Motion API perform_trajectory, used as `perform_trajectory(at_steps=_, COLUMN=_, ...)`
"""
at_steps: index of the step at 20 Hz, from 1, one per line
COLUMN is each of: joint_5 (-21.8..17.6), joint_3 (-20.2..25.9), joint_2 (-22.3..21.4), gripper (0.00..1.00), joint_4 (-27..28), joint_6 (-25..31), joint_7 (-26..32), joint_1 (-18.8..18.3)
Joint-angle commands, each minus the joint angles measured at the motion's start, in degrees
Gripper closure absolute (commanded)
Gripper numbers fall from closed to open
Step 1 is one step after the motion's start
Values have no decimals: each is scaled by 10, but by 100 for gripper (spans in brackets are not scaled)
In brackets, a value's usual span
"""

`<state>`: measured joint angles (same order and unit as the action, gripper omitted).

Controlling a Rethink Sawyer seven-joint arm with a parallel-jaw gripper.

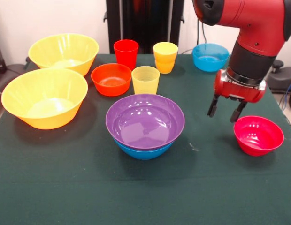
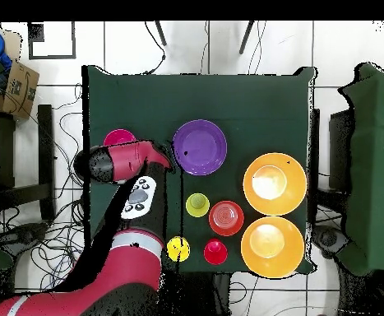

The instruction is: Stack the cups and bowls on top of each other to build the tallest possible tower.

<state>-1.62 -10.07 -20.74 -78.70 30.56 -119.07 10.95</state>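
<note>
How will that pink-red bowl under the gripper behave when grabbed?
The pink-red bowl looks glossy, so the open gripper may slip on its rim. It seems thin plastic, probably light and stiff. Its rounded base could let it tip or slide.

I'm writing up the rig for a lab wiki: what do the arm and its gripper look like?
The arm has glossy red rounded shells with black joint sections and a silver ring at the wrist. From overhead, a pale grey panel with dark buttons sits on one link. The gripper has a red body and two short black fingers.

Light-blue bowl (image 1: 210,56) hidden overhead beneath the arm (image 2: 121,247).
</note>
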Motion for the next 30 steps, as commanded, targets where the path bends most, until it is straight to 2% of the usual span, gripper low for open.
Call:
perform_trajectory(at_steps=1, joint_5=25, joint_3=42, joint_2=-7, gripper=0, joint_4=33, joint_6=30, joint_7=-69, joint_1=-8)
perform_trajectory(at_steps=10, joint_5=37, joint_3=41, joint_2=-9, gripper=0, joint_4=9, joint_6=-3, joint_7=-80, joint_1=-2)
perform_trajectory(at_steps=17, joint_5=45, joint_3=55, joint_2=13, gripper=0, joint_4=-9, joint_6=-46, joint_7=-85, joint_1=0)
perform_trajectory(at_steps=26, joint_5=44, joint_3=31, joint_2=22, gripper=0, joint_4=-2, joint_6=-20, joint_7=-96, joint_1=24)
perform_trajectory(at_steps=30, joint_5=46, joint_3=30, joint_2=21, gripper=0, joint_4=-12, joint_6=-27, joint_7=-100, joint_1=27)
